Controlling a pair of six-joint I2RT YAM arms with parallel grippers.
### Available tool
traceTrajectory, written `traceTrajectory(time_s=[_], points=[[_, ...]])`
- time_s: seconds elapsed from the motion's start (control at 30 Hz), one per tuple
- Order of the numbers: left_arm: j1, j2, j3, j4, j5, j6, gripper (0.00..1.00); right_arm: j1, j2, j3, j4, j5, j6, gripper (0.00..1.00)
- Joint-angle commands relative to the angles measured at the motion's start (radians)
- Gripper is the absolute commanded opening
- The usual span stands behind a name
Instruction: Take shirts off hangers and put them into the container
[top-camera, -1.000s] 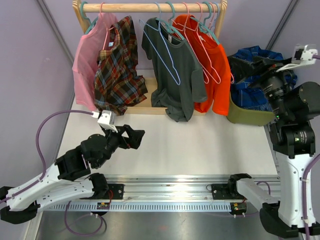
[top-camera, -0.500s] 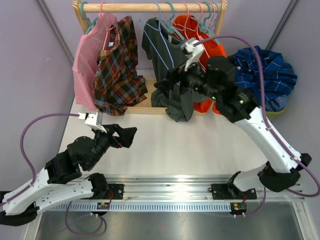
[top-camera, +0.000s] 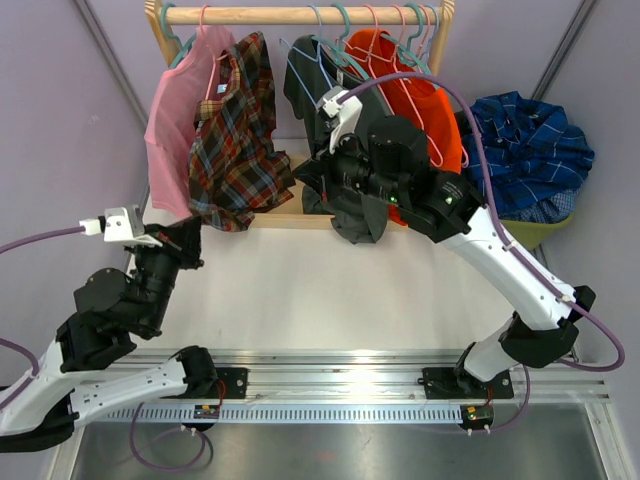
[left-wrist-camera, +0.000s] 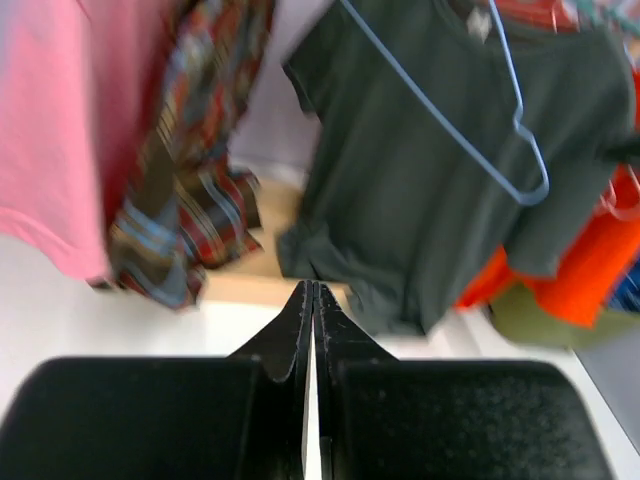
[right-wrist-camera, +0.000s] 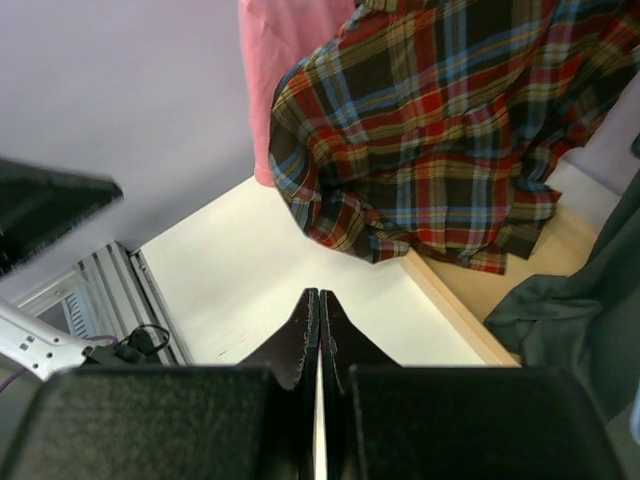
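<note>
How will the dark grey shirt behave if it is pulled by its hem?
Probably floppy: the dark grey shirt hangs in soft folds, so it should drape and stretch rather than lift whole. The thin hanger across its front looks light and may swing or tilt.

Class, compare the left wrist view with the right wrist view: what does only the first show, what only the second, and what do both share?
Only the left wrist view: a pale blue hanger lying against the dark grey shirt, the orange shirt and a bit of the olive container.
Only the right wrist view: the metal rail at the table's near edge.
Both: the pink shirt, the red plaid shirt, the dark grey shirt and the wooden base. Each also shows its own claw, the left claw and the right claw, shut on nothing.
</note>
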Motion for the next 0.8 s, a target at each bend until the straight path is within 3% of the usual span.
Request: traceTrajectory(time_s=[0.0, 0.03, 0.13, 0.2, 0.23, 0.27, 0.33, 0.37, 0.43, 0.6, 0.77], points=[[0.002, 0.107, 0.068, 0.292, -0.181, 0.249, 0.00, 0.028, 0.019, -0.046, 0.016, 0.013, 0.021, 0.00], [0.001, 0.132, 0.086, 0.350, -0.194, 0.369, 0.00, 0.033, 0.017, -0.058, 0.020, 0.010, 0.026, 0.00], [0.037, 0.254, 0.153, 0.523, -0.219, 0.528, 0.00, 0.039, -0.001, -0.119, 0.046, 0.004, 0.047, 0.00], [0.116, 0.342, 0.221, 0.434, -0.115, 0.471, 0.00, 0.039, -0.026, -0.170, 0.072, 0.001, 0.066, 0.00], [0.247, 0.374, 0.288, 0.306, -0.049, 0.355, 0.00, 0.040, -0.033, -0.185, 0.077, -0.001, 0.073, 0.00], [0.327, 0.432, 0.325, 0.248, 0.107, 0.291, 0.00, 0.040, -0.049, -0.211, 0.085, 0.000, 0.077, 0.00], [0.550, 0.494, 0.374, 0.144, 0.259, 0.169, 0.00, 0.040, -0.066, -0.236, 0.091, 0.000, 0.087, 0.00], [0.602, 0.520, 0.411, 0.131, 0.362, 0.144, 0.00, 0.042, -0.081, -0.259, 0.097, 0.001, 0.087, 0.00], [0.680, 0.590, 0.442, 0.123, 0.410, 0.119, 0.00, 0.042, -0.098, -0.280, 0.098, 0.008, 0.089, 0.00], [0.751, 0.771, 0.601, 0.048, 0.459, 0.113, 0.00, 0.042, -0.141, -0.331, 0.100, 0.028, 0.093, 0.00], [0.782, 0.854, 0.643, 0.016, 0.493, 0.107, 0.00, 0.042, -0.162, -0.366, 0.109, 0.049, 0.093, 0.00]])
